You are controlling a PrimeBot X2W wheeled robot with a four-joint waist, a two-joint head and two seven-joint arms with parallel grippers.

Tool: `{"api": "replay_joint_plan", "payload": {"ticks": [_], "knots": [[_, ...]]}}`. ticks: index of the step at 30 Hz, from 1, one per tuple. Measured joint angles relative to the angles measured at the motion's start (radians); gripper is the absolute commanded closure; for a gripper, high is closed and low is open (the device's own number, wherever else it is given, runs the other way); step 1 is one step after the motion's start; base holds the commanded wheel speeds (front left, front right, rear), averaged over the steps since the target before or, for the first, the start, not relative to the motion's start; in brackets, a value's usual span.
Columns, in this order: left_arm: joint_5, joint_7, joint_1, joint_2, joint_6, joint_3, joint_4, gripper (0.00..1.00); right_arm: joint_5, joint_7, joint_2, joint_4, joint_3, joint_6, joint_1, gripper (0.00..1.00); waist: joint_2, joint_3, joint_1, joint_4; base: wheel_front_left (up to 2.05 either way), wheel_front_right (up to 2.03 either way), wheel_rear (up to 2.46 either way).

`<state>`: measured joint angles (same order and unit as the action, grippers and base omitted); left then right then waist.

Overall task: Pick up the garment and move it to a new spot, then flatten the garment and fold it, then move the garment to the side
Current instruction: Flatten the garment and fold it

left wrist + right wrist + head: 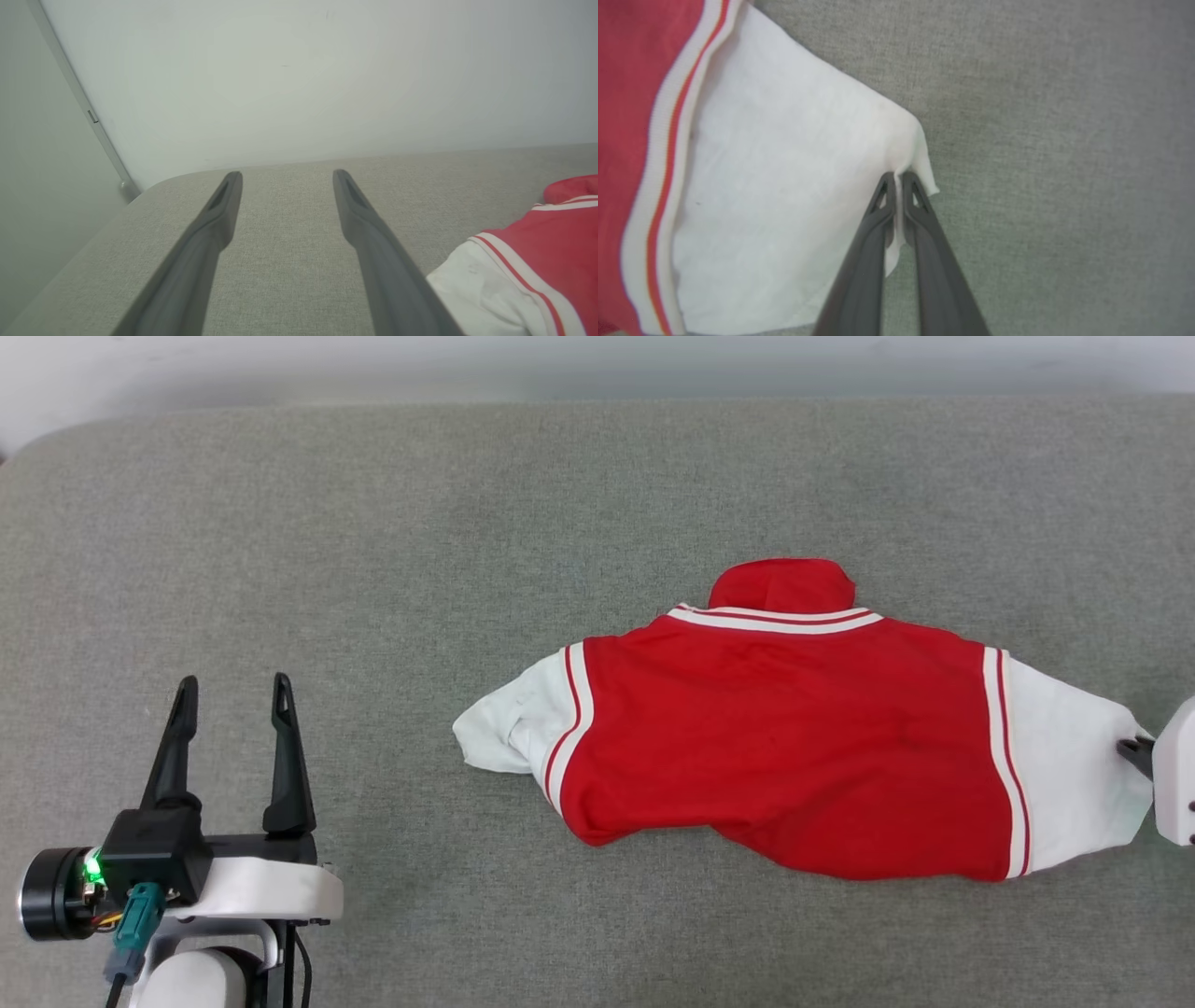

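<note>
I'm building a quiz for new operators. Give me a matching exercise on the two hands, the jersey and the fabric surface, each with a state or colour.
Things:
1. left hand
2. right hand
3. jersey
4. fabric surface

States or colours:
a. grey
b. shut on a white sleeve's edge
c. open, holding nothing
d. mostly red

Pairs: 1-c, 2-b, 3-d, 4-a

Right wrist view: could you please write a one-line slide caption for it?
Right tool pinching a white sleeve of the red fabric sports jersey, on a grey woven surface.
</note>
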<state>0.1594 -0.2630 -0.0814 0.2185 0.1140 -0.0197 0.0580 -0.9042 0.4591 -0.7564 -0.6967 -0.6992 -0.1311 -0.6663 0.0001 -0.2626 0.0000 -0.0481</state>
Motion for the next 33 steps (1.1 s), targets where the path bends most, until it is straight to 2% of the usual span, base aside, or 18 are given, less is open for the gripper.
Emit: {"api": "replay_joint_plan", "payload": {"ticks": [2, 3, 8, 11, 15, 19, 24, 29, 33], "knots": [[-0.007, 0.0, -0.008, 0.0, -0.01, 0.0, -0.02, 0.0, 0.026, -0.057, 0.012, -0.006, 0.006, 0.0, -0.002, 0.0, 0.0, 0.008, 0.0, 0.002, 0.0, 0.0, 0.0], [-0.008, 0.0, -0.025, 0.009, -0.031, 0.001, -0.053, 0.0, 0.088, -0.162, 0.008, -0.005, 0.022, 0.0, -0.025, 0.0, 0.0, 0.025, 0.0, 0.007, 0.0, 0.0, 0.0], [-0.016, 0.005, -0.073, 0.058, -0.071, -0.002, -0.108, 0.0, 0.182, -0.365, 0.028, 0.004, 0.104, 0.0, -0.063, 0.0, 0.0, 0.049, 0.0, 0.025, 0.0, 0.0, 0.0], [-0.021, 0.042, -0.118, 0.096, -0.104, -0.012, -0.123, 0.0, 0.229, -0.495, 0.074, 0.013, 0.19, 0.0, -0.078, 0.0, 0.0, 0.056, 0.0, 0.04, 0.0, 0.0, 0.0], [-0.016, 0.126, -0.178, 0.138, -0.15, -0.03, -0.133, 0.0, 0.361, -0.655, 0.128, 0.019, 0.318, 0.0, -0.077, 0.0, 0.0, 0.059, 0.0, 0.053, 0.0, 0.0, 0.0], [0.001, 0.231, -0.237, 0.177, -0.188, -0.052, -0.141, 0.0, 0.501, -0.712, 0.218, 0.09, 0.465, 0.0, -0.04, 0.0, 0.0, 0.054, 0.0, 0.064, 0.0, 0.0, 0.0], [0.049, 0.379, -0.308, 0.221, -0.227, -0.107, -0.137, 0.0, 0.674, -0.722, 0.355, 0.312, 0.658, 0.0, 0.086, 0.0, 0.0, 0.044, 0.0, 0.074, 0.0, 0.0, 0.0], [0.155, 0.571, -0.394, 0.291, -0.241, -0.197, -0.131, 0.0, 0.787, -0.722, 0.461, 0.499, 0.731, 0.0, 0.224, 0.0, 0.0, 0.034, 0.0, 0.08, 0.0, 0.0, 0.0], [0.285, 0.742, -0.458, 0.385, -0.243, -0.334, -0.094, 0.0, 0.826, -0.723, 0.511, 0.576, 0.744, 0.0, 0.277, 0.0, 0.0, 0.028, 0.0, 0.088, 0.0, 0.0, 0.0]]}}
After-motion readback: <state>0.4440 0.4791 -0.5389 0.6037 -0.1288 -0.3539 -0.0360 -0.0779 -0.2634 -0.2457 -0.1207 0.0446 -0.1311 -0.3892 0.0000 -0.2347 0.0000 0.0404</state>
